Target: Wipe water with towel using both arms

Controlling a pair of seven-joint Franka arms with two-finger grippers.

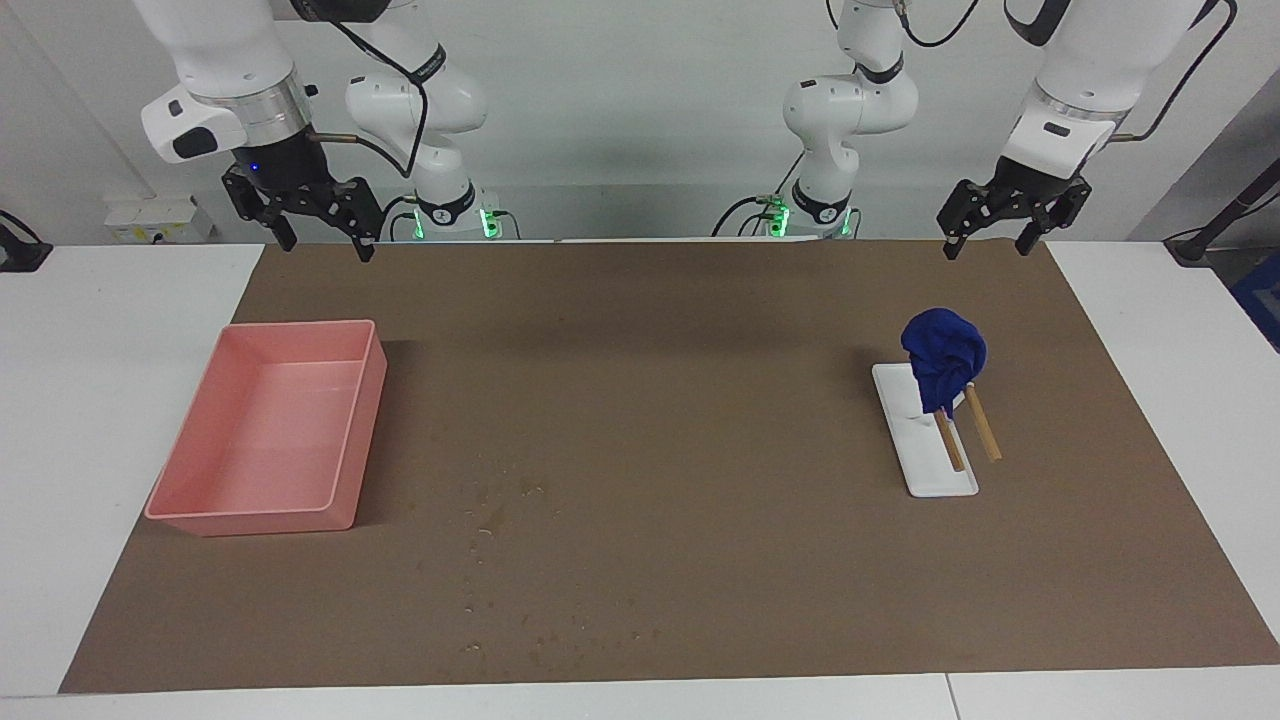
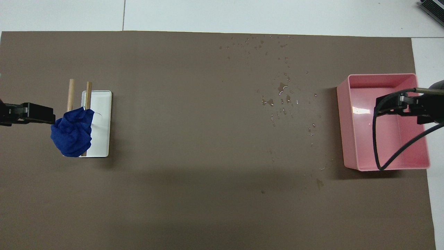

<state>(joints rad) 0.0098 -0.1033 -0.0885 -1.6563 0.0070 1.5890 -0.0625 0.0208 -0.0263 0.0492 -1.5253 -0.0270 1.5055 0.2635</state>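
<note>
While both arms hang raised at the robots' edge of the brown mat, left gripper fingers spread, nothing held; right gripper likewise spread. Bunched royal-blue soft cloth towel sits below the left gripper, draped on a flat white rack with two wooden sticks. Likely light, limp: pinch the top bunch, avoid sticks. Scattered clear water droplets lie beside the pink plastic bin, which is under the right gripper.

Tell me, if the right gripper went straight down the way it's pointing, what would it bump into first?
Probably the pink bin. The right gripper hangs open, pointing down, and from overhead it sits over the bin's inside. The facing view leaves its height and depth unclear, so it might meet the brown mat instead.
</note>
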